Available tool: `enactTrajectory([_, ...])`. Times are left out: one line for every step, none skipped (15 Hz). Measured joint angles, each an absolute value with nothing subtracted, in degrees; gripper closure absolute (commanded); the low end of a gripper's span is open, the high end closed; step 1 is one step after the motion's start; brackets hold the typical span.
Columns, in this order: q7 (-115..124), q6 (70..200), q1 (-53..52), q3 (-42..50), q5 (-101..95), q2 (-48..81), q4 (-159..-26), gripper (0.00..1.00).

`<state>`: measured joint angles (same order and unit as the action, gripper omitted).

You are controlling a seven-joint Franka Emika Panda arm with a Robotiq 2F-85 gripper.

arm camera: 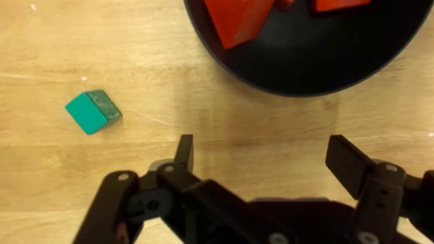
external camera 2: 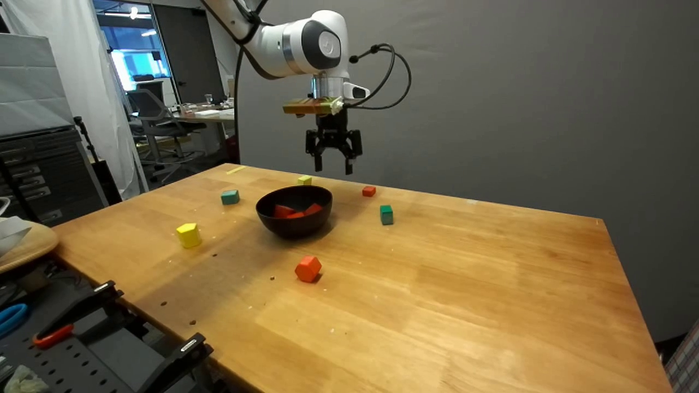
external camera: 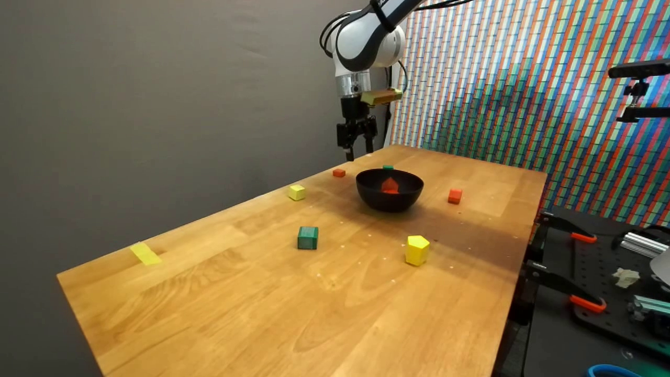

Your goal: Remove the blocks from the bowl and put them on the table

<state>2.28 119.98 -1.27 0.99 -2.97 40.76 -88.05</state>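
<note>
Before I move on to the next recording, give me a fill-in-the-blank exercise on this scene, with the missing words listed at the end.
1) The visible blocks in the bowl are all ____ in colour.
2) Exactly ____ green blocks lie on the table.
3) The gripper holds nothing: its jaws are ____ rather than shut.
4) The tape strip at the table's edge is coloured ____.

Missing words: red; two; open; yellow.

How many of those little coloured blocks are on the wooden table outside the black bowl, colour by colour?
Yellow blocks: 2
Green blocks: 2
Red-orange blocks: 2
Total: 6
</note>
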Motion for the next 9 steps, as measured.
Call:
enactTrajectory([1.5,119.5,-0.7,0.3,-1.4,38.5,-90.6,0.00])
enactTrajectory([0.8,119.3,-0.1,-0.4,0.3,36.4,-93.4,0.00])
enactTrajectory([0.2,119.3,0.4,-1.1,2.0,34.5,-96.3,0.00])
enactTrajectory([-0.5,119.3,0.9,-1.7,3.6,32.8,-99.2,0.00])
enactTrajectory([-1.3,119.4,1.1,-2.1,5.0,31.4,-101.8,0.00])
enactTrajectory([-1.8,119.7,1.2,-2.4,5.9,30.5,-104.3,0.00])
enactTrajectory([-1.8,120.0,1.2,-2.5,6.2,30.0,-106.3,0.00])
enactTrajectory([-1.7,120.9,1.0,-2.6,6.2,29.8,-108.2,0.00])
enactTrajectory([-1.5,122.1,0.8,-2.6,6.2,29.8,-109.7,0.00])
